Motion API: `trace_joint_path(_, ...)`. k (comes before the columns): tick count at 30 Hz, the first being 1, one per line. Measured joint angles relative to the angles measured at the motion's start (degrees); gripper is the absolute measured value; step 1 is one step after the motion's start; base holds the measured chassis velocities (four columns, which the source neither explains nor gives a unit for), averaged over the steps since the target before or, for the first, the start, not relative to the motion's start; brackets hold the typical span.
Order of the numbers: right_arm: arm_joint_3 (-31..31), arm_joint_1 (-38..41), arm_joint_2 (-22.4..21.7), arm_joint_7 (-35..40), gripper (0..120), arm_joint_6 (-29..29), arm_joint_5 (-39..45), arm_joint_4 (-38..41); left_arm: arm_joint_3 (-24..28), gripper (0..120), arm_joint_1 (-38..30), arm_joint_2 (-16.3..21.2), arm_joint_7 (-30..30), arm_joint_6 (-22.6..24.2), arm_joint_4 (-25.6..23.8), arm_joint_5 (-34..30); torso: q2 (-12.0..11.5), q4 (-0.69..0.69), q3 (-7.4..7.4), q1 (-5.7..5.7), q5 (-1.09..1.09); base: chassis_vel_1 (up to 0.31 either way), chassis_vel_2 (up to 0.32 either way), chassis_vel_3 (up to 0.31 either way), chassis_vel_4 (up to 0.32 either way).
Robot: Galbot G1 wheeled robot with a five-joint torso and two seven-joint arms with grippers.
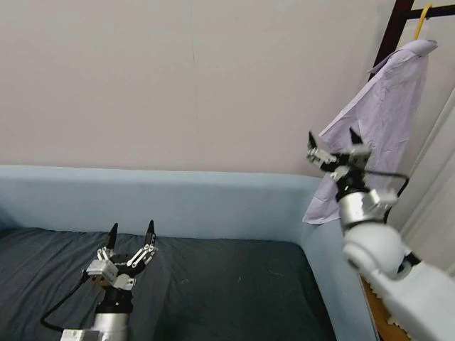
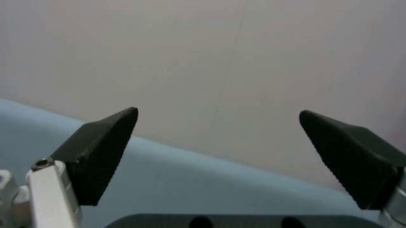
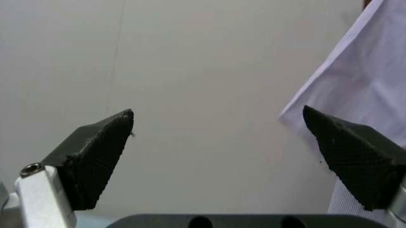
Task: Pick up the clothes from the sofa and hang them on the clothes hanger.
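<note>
Sofa [image 1: 213,202]: pale blue padded backrest and right arm, smooth and rounded at the edges, with a dark grey fabric seat cushion [image 1: 234,284] lying flat. Wall [image 1: 178,78]: plain, off-white, behind the sofa. Shirt [image 1: 387,106]: lilac, thin woven cloth in loose folds, hanging on a yellow hanger [image 1: 424,15] from a dark rack [image 1: 389,32] past the sofa's right arm. Right end effector [image 1: 331,138]: raised on a white, bent arm above the sofa's right arm, black pointed fingers up and spread wide, nothing between them, just beside the shirt's lower edge; contact cannot be told. Left end effector [image 1: 132,227]: low over the seat cushion, fingers up, spread wide, holding nothing, a black cable looping beside its wrist.
</note>
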Motion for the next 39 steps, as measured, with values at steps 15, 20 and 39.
trace_joint_path(15, 12.92, -34.28, 15.53, -3.37, 100, 2.41, -18.47, 4.22, -1.78, 100, 5.58, -5.19, 2.46, -8.47, 4.44, 8.92, 0.00, -0.02, 0.00, 0.01, -0.02, 0.000, 0.000, 0.000, 0.000)
trace_joint_path(20, 13.70, -36.68, 16.17, -3.50, 100, 4.44, -19.81, 4.89, -1.05, 100, 5.88, -6.45, 2.47, -8.24, 4.09, 9.46, 0.00, -0.01, 0.00, 0.01, -0.02, 0.000, 0.000, 0.000, 0.000)
trace_joint_path(39, 13.51, -36.70, 15.98, -3.03, 100, 3.95, -18.19, 6.48, -0.70, 100, 6.99, -6.48, 2.97, -7.68, 2.52, 9.15, 0.00, -0.01, 0.01, 0.01, -0.02, 0.000, 0.000, 0.000, 0.000)
